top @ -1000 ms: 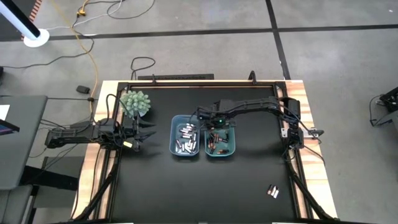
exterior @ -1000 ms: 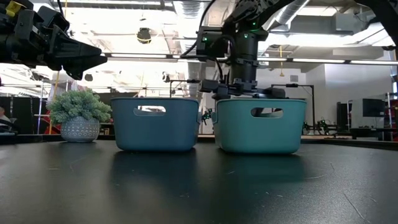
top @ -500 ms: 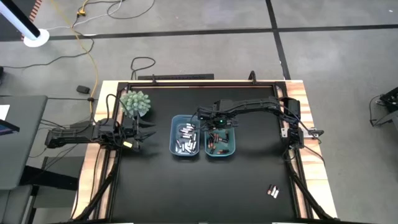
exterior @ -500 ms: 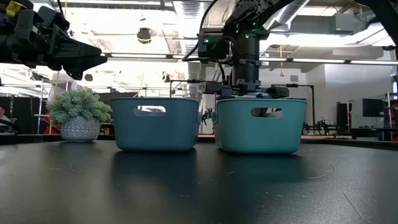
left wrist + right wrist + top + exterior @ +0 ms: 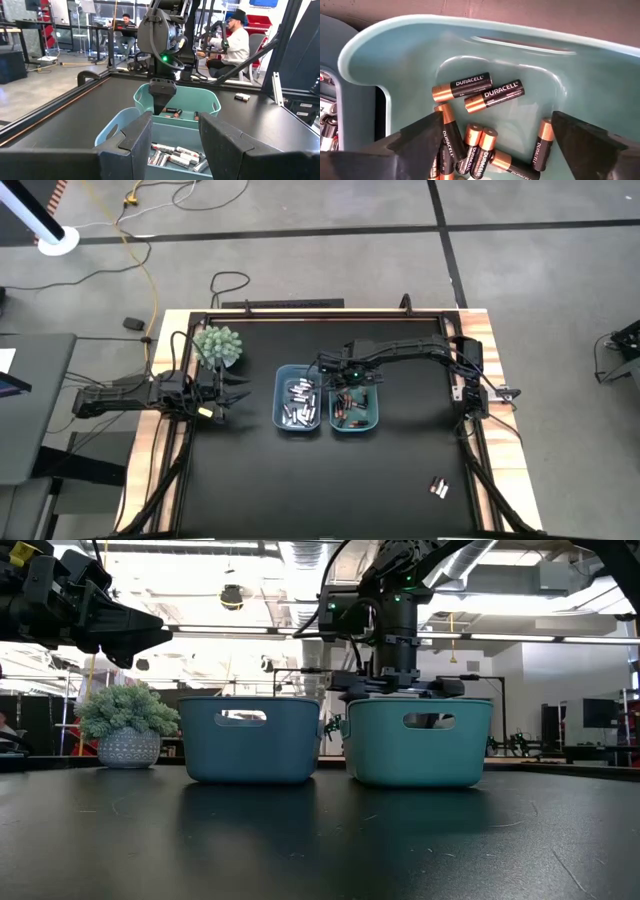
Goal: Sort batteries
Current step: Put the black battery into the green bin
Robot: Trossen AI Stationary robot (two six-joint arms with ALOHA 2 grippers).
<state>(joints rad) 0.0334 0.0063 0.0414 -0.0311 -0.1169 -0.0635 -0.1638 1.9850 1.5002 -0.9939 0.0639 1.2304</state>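
Observation:
Dark batteries with copper ends (image 5: 485,92) lie in the teal bin (image 5: 372,418), loosely piled on its floor. Silvery-white batteries (image 5: 299,402) lie in the blue bin (image 5: 280,420) beside it on the left. A few more batteries, silvery-white ones among them, lie on the table near the right near corner. My right gripper (image 5: 350,385) hangs open inside the teal bin's far end (image 5: 470,25), fingers pointing down, holding nothing. My left gripper (image 5: 236,393) waits open and level above the table, left of the blue bin.
A small potted plant (image 5: 218,346) stands at the table's far left, just beyond my left gripper. The two bins stand side by side mid-table (image 5: 250,740) (image 5: 420,745). A raised black frame (image 5: 300,316) runs along the table's edges. People sit in the room beyond (image 5: 235,42).

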